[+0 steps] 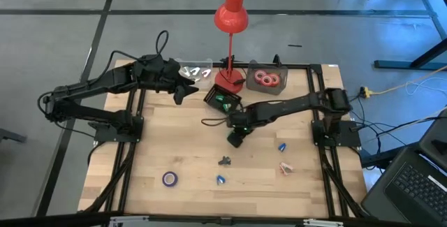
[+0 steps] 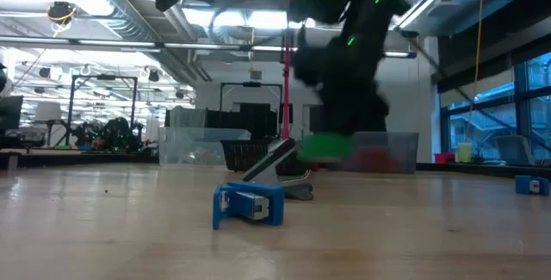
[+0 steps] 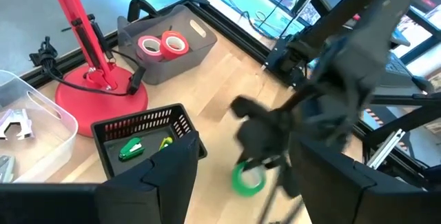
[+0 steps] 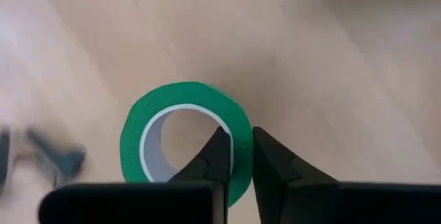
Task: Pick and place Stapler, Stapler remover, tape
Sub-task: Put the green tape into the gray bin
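A green tape roll (image 4: 185, 138), a ring with a white inner lining and open centre, hangs just above the wooden table (image 4: 331, 58) near its middle. The right gripper (image 4: 236, 156) pinches the ring's wall, one finger inside the hole, one outside, nearly closed. The left gripper (image 1: 183, 89) hovers open near the back edge.

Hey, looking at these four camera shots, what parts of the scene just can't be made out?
- High view: the green tape roll is hidden under the right end effector.
- Low view: whether that roll is off the table; the end effector is a blur.
- High view: the dark piece and small blue pieces are too small to identify.
- Left wrist view: clear bin contents are cut off by the edge.
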Robot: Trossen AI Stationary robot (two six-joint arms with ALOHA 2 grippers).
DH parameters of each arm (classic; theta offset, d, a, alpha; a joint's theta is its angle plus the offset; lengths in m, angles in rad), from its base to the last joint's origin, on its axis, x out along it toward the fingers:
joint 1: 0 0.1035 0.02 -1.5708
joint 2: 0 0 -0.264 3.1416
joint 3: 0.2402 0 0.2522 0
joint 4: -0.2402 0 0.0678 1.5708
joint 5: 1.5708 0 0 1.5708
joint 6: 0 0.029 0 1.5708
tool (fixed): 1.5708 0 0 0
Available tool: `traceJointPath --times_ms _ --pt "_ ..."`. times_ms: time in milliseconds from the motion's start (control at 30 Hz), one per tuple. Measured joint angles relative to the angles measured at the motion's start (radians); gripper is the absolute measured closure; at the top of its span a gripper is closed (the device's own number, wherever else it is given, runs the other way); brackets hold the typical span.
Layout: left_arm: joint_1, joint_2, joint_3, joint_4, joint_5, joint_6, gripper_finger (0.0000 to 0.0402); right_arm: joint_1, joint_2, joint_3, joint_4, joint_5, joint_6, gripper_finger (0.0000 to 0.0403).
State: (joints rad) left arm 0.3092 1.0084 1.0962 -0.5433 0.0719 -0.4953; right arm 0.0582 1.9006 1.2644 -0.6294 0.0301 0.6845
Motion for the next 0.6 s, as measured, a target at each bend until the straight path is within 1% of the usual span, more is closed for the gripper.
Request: traceJointPath --times_ms 100,200,333,467,600 --pt "0.0 -0.001 0.0 -0.001 0.0 0.0 0.018 0.021 -0.095 0.0 -0.141 0.054 0.015 0.037" --pt "0.0 -0.003 0.0 -0.007 0.0 0.008 0.018 0.028 -0.224 0.002 -0.261 0.107 0.047 0.037" --pt "0.0 -0.003 0.0 -0.005 0.0 0.02 0.018 0.007 -0.388 0.002 -0.355 0.169 0.041 0.037" --pt "0.0 -0.003 0.0 -0.001 -0.002 0.061 0.018 -0.069 -0.502 0.003 -0.4 0.22 -0.008 0.037" --pt "0.0 -0.003 0.0 0.003 -0.003 0.072 0.018 -0.201 -0.538 0.004 -0.417 0.212 -0.117 0.037"
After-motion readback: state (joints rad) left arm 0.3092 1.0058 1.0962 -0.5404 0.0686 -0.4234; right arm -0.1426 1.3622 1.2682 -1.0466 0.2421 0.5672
